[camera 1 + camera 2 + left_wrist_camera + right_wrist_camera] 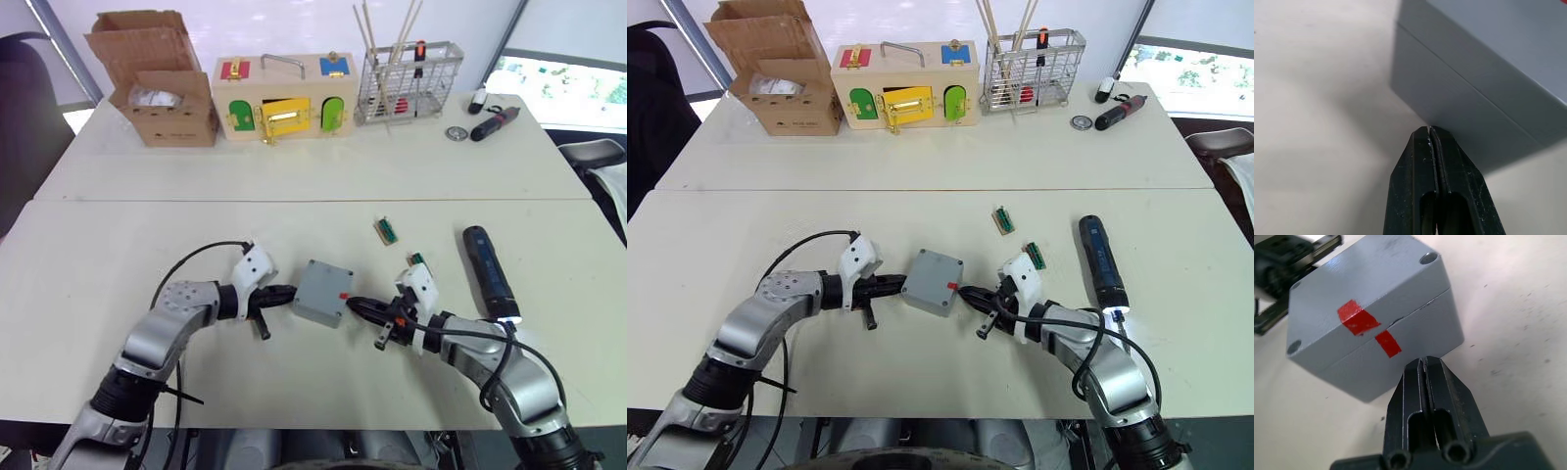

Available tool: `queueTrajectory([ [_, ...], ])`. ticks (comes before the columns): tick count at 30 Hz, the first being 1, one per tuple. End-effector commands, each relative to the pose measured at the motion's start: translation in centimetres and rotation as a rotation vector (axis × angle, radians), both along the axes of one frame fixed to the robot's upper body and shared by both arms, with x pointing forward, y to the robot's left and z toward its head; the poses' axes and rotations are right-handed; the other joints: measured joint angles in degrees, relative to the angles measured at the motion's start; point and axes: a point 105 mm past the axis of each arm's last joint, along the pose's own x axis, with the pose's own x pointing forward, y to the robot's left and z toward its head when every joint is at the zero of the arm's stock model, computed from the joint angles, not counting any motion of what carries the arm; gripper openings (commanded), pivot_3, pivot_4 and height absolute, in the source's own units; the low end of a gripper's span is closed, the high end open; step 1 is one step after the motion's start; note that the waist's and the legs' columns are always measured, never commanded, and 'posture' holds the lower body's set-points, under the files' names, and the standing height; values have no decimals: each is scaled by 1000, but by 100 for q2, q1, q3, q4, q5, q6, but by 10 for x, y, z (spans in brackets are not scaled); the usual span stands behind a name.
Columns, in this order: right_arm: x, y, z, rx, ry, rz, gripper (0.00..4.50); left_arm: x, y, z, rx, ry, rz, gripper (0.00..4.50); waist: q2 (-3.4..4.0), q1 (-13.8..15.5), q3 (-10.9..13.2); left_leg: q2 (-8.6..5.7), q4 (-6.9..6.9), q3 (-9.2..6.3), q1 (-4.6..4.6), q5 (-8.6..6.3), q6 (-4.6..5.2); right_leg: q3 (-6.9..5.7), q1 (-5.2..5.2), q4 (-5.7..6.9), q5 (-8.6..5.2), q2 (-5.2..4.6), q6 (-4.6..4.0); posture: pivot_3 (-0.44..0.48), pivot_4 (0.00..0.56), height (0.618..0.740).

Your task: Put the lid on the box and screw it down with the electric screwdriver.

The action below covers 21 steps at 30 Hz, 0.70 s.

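The left tool (284,292) has its two black fingers pressed together, holding nothing, with the tips against the left side wall of the box (321,292). The right tool (355,305) is also pressed together and empty; its tips sit at the box's right side, just below the red tape mark (1367,325), and whether they quite touch the wall cannot be told. The grey box stands between the two tools on the near part of the white table (147,225), turned a little so that a corner points toward the robot. The lid (1364,284) already sits on top of it: a seam runs round the body just under the top, the strip of red tape crosses that seam, and round screw holes show in the lid's corners.

The electric screwdriver (488,274), black and dark blue, lies flat on the table to the right of the right tool, well apart from the box, its length running away from the robot. Two small green circuit pieces lie nearby, one (385,231) beyond the box and one (417,260) just beside the right wrist.

Along the far edge of the table stand an open cardboard box (157,78), a wooden latch box (284,96) with coloured doors, and a wire rack (407,83) holding sticks and an orange-handled screwdriver. To the right of the rack lie a small round metal disc (456,133) and a dark tool with a maroon body (495,122)
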Motion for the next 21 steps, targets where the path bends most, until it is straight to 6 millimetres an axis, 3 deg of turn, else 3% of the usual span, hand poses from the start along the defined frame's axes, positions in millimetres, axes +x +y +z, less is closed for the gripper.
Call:
queueTrajectory([
  [1, 4, 5, 14, 27, -65, 23, 32, -13, -13, 6, -44, 18, -79, 0, 0, -2, 0, 0, 0, 0, 0, 0, 0, 0, 0, 0, 0, 0, 0, 0, 150, 740],
  [6, 5, 6, 16, 26, -70, 29, 32, -11, -14, 9, -50, 8, -68, 0, 0, -1, 0, 0, 0, 0, 0, 0, 0, 0, 0, 0, 0, 0, 0, 0, 150, 740],
  [10, 2, 1, 22, 11, -75, 29, 32, -1, 1, 13, -18, -21, -27, 0, 0, -2, 0, 0, 0, 0, 0, 0, 0, 0, -1, 0, 0, 0, 0, 0, 150, 740],
  [13, 2, -14, 44, -9, -89, -9, 32, 13, 24, 36, 45, -97, -31, 0, 0, -5, 0, 0, 0, -1, -3, 0, 0, 0, -4, 1, 0, 1, 0, 0, 150, 740],
  [16, 8, -24, 68, 12, -129, -65, 32, 15, 33, 62, 67, -144, -80, 0, 0, -9, 1, 1, 0, -2, -3, 0, 0, -1, -3, 2, 0, 2, 0, 0, 150, 740],
  [19, 29, -38, 89, 76, -185, -167, 32, 19, 27, 93, 23, -193, -118, 0, -1, 4, 1, 0, 0, -3, -2, 0, 0, -3, 0, -1, 0, 1, 0, 0, 150, 740],
  [21, 50, -52, 88, 35, -209, -262, 32, 21, 17, 109, -10, -234, -126, 0, -1, 1, 1, -1, 1, -2, -4, 0, 0, -3, 0, -2, 0, 0, 0, 0, 150, 740],
])
